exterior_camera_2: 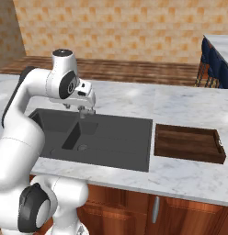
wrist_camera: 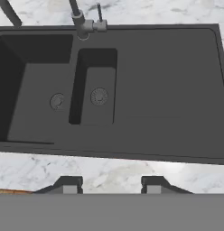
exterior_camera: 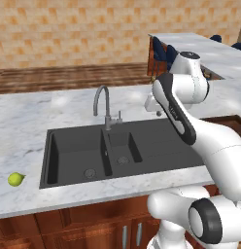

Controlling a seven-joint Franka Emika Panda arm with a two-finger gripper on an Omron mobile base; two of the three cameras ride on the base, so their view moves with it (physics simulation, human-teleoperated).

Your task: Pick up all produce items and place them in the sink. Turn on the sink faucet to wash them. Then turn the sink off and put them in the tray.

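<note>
Waiting on the counter left of the sink, the lime is unwashed; the gripper hovers part-open, empty.

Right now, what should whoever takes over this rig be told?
Gripper: open, holding nothing, hovering above the sink.
Lime: on the counter left of the sink, untouched.
Faucet: behind the basins; no water visible.
Tray: on the counter right of the sink, nothing in it.
Done: nothing yet.
Left: pick the lime, drop it in a basin, turn water on, then off, move the lime to the tray.
</note>
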